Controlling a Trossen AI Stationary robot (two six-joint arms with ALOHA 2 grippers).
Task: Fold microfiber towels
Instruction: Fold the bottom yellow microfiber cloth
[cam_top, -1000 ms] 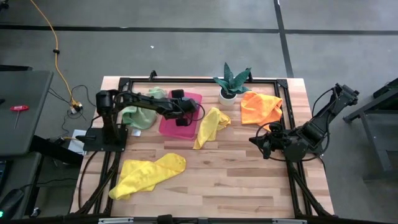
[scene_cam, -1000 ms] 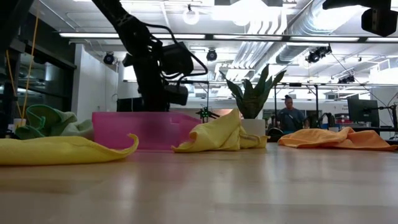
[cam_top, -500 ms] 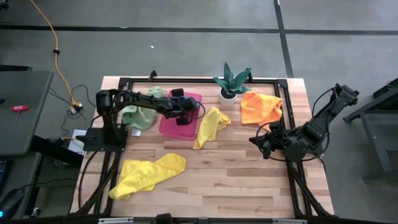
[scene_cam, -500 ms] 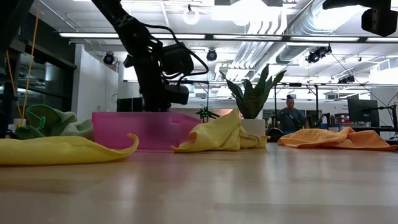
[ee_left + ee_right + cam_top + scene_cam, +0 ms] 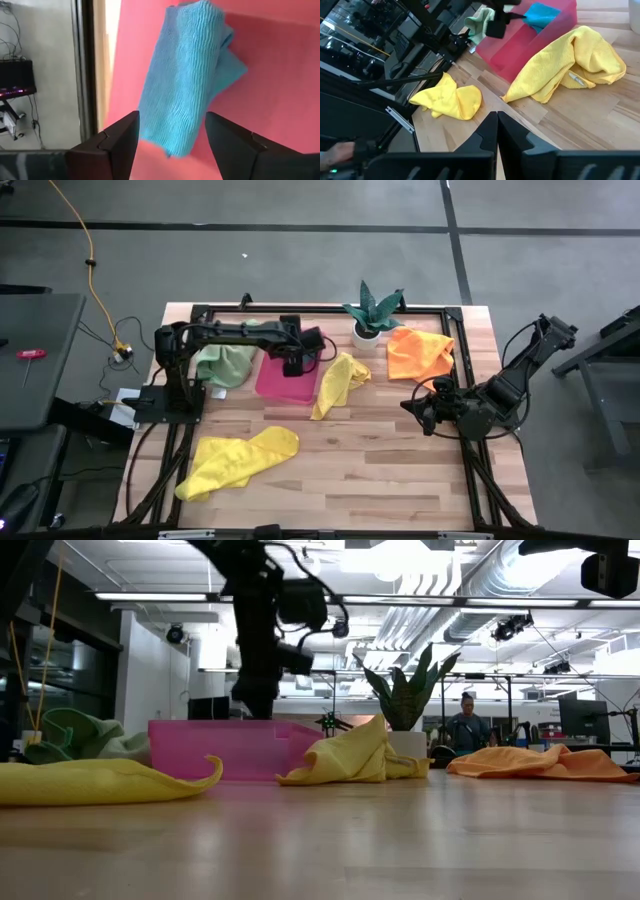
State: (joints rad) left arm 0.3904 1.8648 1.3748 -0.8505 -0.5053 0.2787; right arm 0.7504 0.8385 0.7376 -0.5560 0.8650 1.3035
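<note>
Left gripper (image 5: 170, 137) hung above the pink tray (image 5: 276, 380), jaws opening. Folded teal towel (image 5: 187, 75) was still between the jaws, just being let go over the tray. Judged: this was the deposit step for the teal towel, release under way.

Right gripper (image 5: 497, 131) was parked raised at the table's right edge, jaws pressed together, empty.

Remaining towels, all crumpled and unfolded:
- pale green towel (image 5: 226, 365), just beside the tray on its left, touching or nearly so
- yellow towel (image 5: 338, 383), bunched against the tray's right side
- second yellow towel (image 5: 238, 460), near the front left of the table (image 5: 380, 470), well apart from the tray
- orange towel (image 5: 419, 352), beside the potted plant (image 5: 371, 312)

Judged progress: first of five being put away. Next move called for lifting the left arm clear of the tray wall, then picking a cloth; pale green was nearest. Needs a corner pinch, then spreading flat on bare table before folding.
</note>
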